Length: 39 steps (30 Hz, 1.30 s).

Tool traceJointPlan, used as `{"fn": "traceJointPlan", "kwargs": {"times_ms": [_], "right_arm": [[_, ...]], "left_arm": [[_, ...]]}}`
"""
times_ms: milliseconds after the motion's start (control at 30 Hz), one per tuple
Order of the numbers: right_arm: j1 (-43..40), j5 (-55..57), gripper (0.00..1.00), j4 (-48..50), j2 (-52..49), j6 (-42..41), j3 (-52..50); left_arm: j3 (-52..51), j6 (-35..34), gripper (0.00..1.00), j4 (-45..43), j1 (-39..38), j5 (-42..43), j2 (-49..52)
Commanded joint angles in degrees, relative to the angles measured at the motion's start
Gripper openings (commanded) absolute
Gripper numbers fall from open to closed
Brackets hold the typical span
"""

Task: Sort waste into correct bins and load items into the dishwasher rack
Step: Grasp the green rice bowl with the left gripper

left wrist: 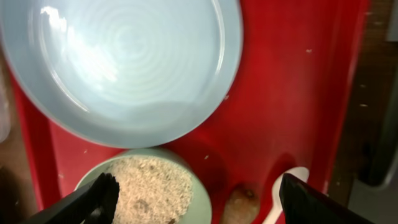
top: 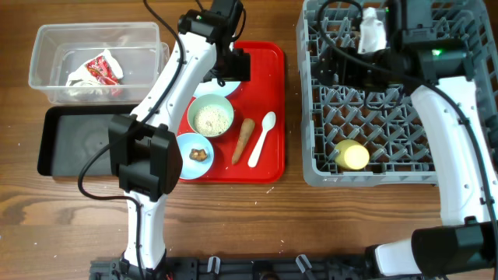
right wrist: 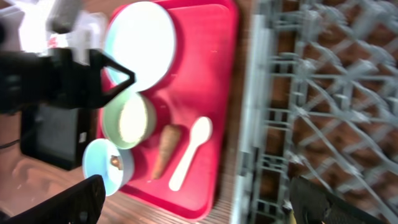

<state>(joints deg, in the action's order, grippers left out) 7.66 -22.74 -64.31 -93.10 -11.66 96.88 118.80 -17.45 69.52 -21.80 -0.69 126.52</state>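
Our left claw [top: 231, 66], seen from overhead, is hanging over the flat red serving tray [top: 268, 117], and the yellow cup [top: 352, 155] is lying in the big grey plastic rack [top: 311, 93]. From the left wrist, we are seeing its fingers [left wrist: 93, 200] wide apart, holding nothing, above the pale blue round plate [left wrist: 124, 62] and pale green bowl [left wrist: 200, 196]. From the right wrist, our right claw [right wrist: 199, 202] is gaping wide over the rack's edge.

Glossy pale blue plate [left wrist: 124, 62] catching the light — smooth, shiny red plastic tray [left wrist: 286, 93] — grey plastic rack [top: 373, 128] matt, table [top: 62, 225] wood-grained.
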Motion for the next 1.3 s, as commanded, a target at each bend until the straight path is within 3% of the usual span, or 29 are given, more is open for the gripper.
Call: {"fn": "traceJointPlan", "kwargs": {"times_ms": [0,67,233,300,367,433,767,933,1133,1267], "right_arm": [[3.87,-0.46,0.95,1.73,-0.28,0.48,0.7],[5.97,5.68,0.95,2.1,-0.28,-2.08,0.61],[3.34,7.76,0.95,2.56,-0.28,-1.77,0.61],[1.95,7.74,0.95,2.43,-0.28,-0.48,0.61],[0.63,8.13,0.95,1.73,-0.28,1.31,0.61],[-0.17,10.05,0.95,0.59,-0.28,1.44,0.61],[-0.24,10.97,0.96,-1.27,-0.28,2.69,0.61],[-0.24,10.97,0.96,-1.22,-0.28,2.67,0.61],[-0.24,11.19,0.95,-1.11,-0.28,2.71,0.61],[-0.24,11.39,0.96,-1.09,-0.28,2.71,0.61]], "left_arm": [[0.46,-6.01,0.83,2.73,-0.17,-3.82,-1.62],[0.46,-7.08,0.8,6.27,-0.17,-2.4,-2.58],[-0.72,-6.99,0.76,12.83,-1.03,2.38,-2.75],[-2.34,-6.8,0.74,11.19,-2.56,2.38,-2.75],[-5.25,-6.27,0.63,7.85,-4.39,2.36,-2.75],[-8.96,-5.03,0.61,4.44,-5.75,2.05,-2.75],[-19.5,-5.53,0.37,-8.9,-5.42,0.37,-2.75],[-20.98,-5.55,0.31,-10.82,-5.4,-3.3,-2.64],[-20.98,-5.6,0.04,-12.15,-5.42,-3.26,-2.64],[-20.74,-7.26,0.04,-12.11,-5.4,-0.92,-3.3]]}}
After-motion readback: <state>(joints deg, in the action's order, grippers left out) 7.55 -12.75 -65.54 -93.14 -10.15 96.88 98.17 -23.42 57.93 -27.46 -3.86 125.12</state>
